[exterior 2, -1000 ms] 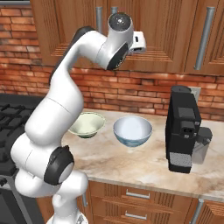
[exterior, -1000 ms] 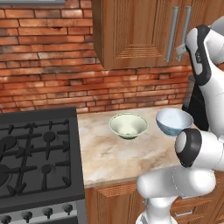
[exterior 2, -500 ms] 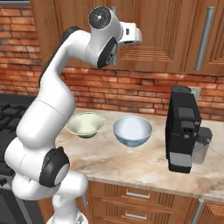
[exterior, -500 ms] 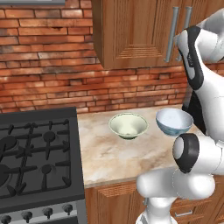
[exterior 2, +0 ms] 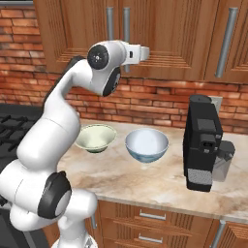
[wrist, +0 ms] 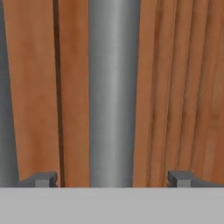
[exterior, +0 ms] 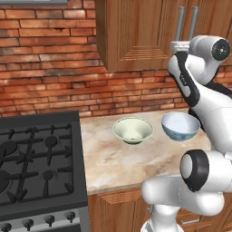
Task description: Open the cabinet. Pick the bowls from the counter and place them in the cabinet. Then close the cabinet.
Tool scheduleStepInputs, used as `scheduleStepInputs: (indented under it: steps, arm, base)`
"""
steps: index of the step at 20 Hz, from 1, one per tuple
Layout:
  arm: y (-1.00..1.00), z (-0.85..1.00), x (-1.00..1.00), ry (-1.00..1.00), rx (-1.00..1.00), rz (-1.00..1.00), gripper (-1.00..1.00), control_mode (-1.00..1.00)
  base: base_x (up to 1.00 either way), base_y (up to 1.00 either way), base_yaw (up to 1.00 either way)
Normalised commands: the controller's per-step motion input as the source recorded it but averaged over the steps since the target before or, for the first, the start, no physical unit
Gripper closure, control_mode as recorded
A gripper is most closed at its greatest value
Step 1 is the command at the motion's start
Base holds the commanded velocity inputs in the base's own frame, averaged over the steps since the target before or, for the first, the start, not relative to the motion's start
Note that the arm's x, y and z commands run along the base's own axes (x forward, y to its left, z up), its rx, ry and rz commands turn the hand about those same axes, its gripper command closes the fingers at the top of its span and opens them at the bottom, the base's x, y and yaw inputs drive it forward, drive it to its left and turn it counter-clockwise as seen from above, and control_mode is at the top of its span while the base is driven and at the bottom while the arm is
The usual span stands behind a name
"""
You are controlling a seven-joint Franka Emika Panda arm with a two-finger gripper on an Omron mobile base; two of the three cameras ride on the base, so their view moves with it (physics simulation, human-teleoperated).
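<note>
Reaching high toward the cabinet [exterior: 136, 31] in the left base view, the arm lifts its wrist to the pair of grey bar handles [exterior: 180, 22] at about 1 o'clock in the picture, both doors shut. Below, on the counter [exterior: 108, 163], the pale green-cream bowl [exterior: 132, 130] sits near centre and the light blue bowl [exterior: 180, 126] just beside it at its 3 o'clock, apart, both untouched; the black stove [exterior: 38, 158] lies at 9 o'clock. Right base view: the hand's white end [exterior 2: 139, 52] is up against the lower part of the right-hand of the two central handles [exterior 2: 127, 24]; whether it touches cannot be told. The bowls stand on the stone at 6 o'clock from the hand, the coffee machine [exterior 2: 203, 143] well off at 4 o'clock. Hand view: the gripper [wrist: 113, 178] is spread wide, one fingertip [wrist: 41, 178] at 7 o'clock and the other at 5 o'clock, with the handle bar [wrist: 111, 87] running 12 to 6 between them, nothing gripped; the door seam shows as a dark line left of the bar. Judgement: the opening step is in hand. Bar looks roughly centred, so advance until it is fully between the pads, close firmly, then pull along the door's arc, not straight back, to avoid slipping off.
</note>
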Motion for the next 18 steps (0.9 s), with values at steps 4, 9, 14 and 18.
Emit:
scheduleStepInputs:
  steps: [4,9,14,18]
  arm:
    - [-0.37,-0.19,1.00,0.02,0.19,0.00,-1.00,-1.00]
    - [-0.56,-0.19,0.88,0.03,0.08,-0.01,1.00,-1.00]
    - [-1.00,-0.01,-0.24,-0.10,0.11,-0.22,1.00,-1.00]
    - [-1.00,-0.03,-0.52,-0.08,0.17,-0.21,1.00,-1.00]
  base:
    - [0.00,0.00,0.00]
    - [0.00,0.00,0.00]
    - [0.00,0.00,0.00]
    - [0.00,0.00,0.00]
